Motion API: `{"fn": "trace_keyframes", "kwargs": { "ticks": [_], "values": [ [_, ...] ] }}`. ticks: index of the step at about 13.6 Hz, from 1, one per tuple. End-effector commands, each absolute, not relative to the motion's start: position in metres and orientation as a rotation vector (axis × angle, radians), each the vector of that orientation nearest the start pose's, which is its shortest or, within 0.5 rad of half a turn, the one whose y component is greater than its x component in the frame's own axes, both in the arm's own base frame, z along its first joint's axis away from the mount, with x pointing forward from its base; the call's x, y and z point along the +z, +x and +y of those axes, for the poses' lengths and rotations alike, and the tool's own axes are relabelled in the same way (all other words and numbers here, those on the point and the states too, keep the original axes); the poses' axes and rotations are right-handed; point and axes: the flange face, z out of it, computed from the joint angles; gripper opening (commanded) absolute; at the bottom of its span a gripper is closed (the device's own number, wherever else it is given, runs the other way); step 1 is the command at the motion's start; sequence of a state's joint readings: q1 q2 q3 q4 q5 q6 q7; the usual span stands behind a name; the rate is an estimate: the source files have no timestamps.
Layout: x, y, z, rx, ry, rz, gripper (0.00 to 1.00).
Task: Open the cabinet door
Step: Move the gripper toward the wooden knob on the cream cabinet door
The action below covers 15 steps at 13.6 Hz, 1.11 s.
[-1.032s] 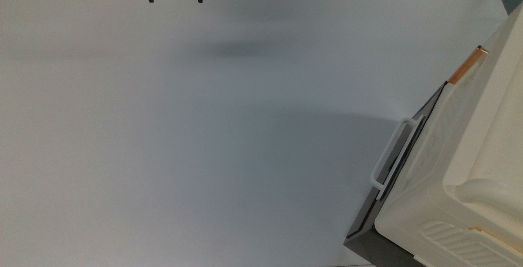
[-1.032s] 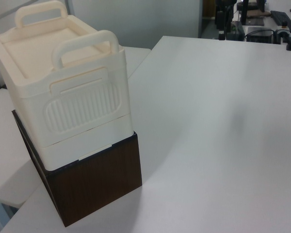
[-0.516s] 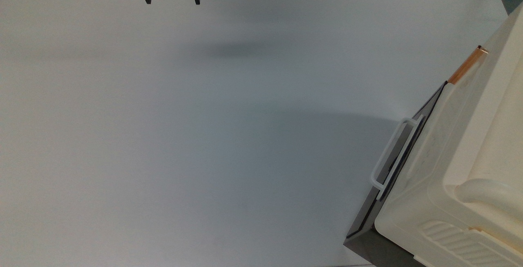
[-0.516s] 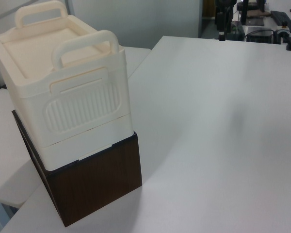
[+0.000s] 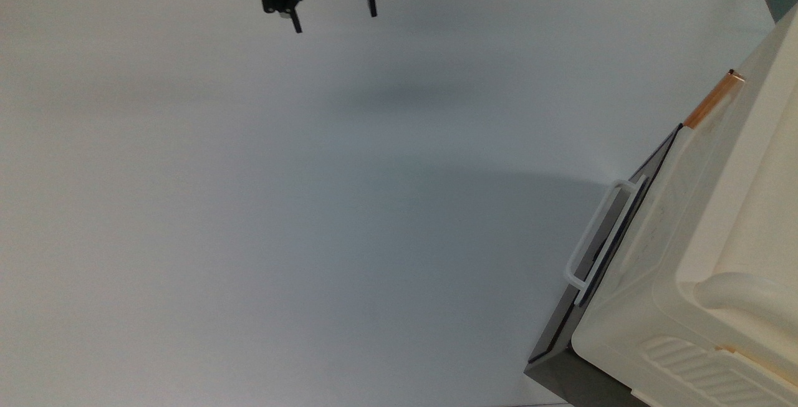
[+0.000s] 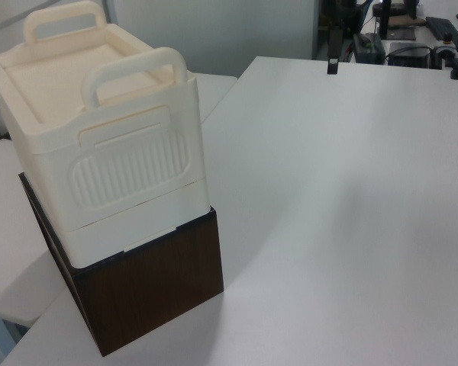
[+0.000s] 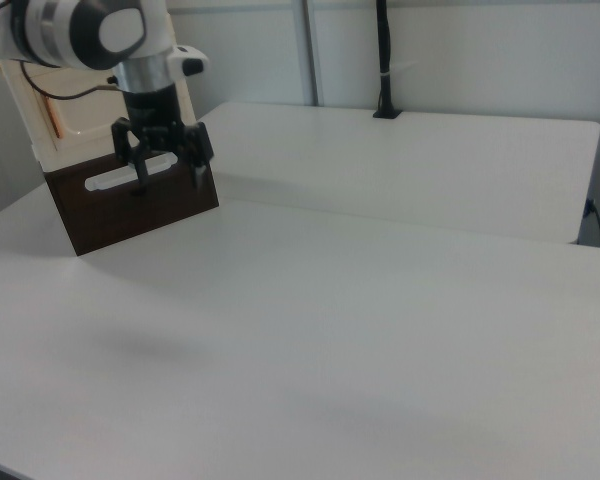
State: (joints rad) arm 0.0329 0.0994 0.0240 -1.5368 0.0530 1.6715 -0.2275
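1. Table (image 5: 312,207): white top, spans most of the top view. Bare between arm and cabinet.
2. Cream cabinet unit (image 6: 114,145): stacked on a dark brown base box (image 6: 153,293), left side of the left view; lower right corner of the top view.
3. Cabinet door (image 5: 679,207): cream panel on the unit's face toward the table, right edge of the top view, seen nearly edge-on. Judged shut; no gap visible at the edge.
4. Dark panel w/ white loop handle (image 5: 595,235): sits below the door on the base box. Not the target.
5. Gripper (image 5: 333,17): top centre of the top view, at the far table edge; in the right view it sits upper left, in front of the cabinet. Fingers spread wide, holding nothing.
6. Copper handle (image 5: 714,100): short bar at the door's upper edge in the top view, long axis diagonal, upper right to lower left.
7. Key relation: handle lies well apart from the fingers, toward the right and lower in the top view. Approach phase, judged early; fingers likely need to straddle the bar across its long axis.
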Motion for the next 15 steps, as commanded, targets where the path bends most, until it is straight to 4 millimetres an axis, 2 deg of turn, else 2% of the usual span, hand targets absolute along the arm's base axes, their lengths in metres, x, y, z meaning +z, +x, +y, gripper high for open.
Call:
{"fn": "trace_keyframes", "kwargs": {
  "ticks": [1, 2, 3, 6, 7, 9, 11, 13, 15],
  "values": [
    [0.609, 0.625, 0.114, -0.322, -2.986, -0.704, 0.96],
    [0.612, 0.630, 0.135, -0.351, -2.960, -0.802, 0.95],
    [0.612, 0.632, 0.168, -0.396, -2.915, -0.952, 0.93],
    [0.606, 0.636, 0.229, -0.548, -2.855, -1.074, 0.90],
    [0.605, 0.637, 0.262, -0.606, -2.828, -1.127, 0.89],
    [0.609, 0.630, 0.313, -0.684, -2.787, -1.215, 0.89],
    [0.614, 0.620, 0.349, -0.822, -2.726, -1.249, 0.87],
    [0.613, 0.620, 0.362, -0.900, -2.696, -1.237, 0.82],
    [0.617, 0.620, 0.367, -0.952, -2.681, -1.204, 0.68]
  ]
}}
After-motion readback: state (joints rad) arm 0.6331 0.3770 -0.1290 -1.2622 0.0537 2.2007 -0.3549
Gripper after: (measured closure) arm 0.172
